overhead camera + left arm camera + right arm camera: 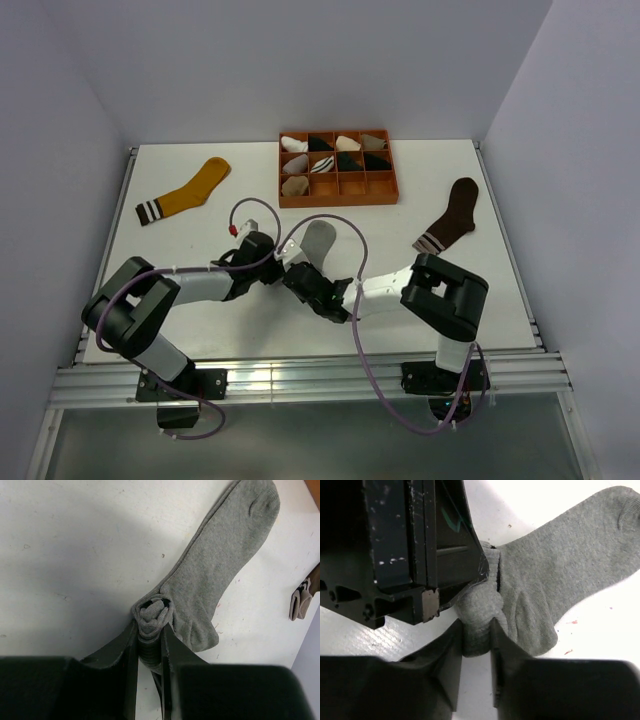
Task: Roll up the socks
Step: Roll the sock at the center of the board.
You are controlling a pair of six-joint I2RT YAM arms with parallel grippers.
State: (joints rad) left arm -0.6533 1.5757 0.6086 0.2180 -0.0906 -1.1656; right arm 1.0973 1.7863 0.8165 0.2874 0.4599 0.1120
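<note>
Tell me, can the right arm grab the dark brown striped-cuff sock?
Probably, but not right away: the dark brown fabric sock lies unblocked near that arm, yet the right gripper is pinching the rolled grey fabric sock.

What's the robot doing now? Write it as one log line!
step: grey sock partly rolled | left gripper: shut on rolled end | right gripper: shut on same roll | yellow sock, brown sock: unrolled
</note>
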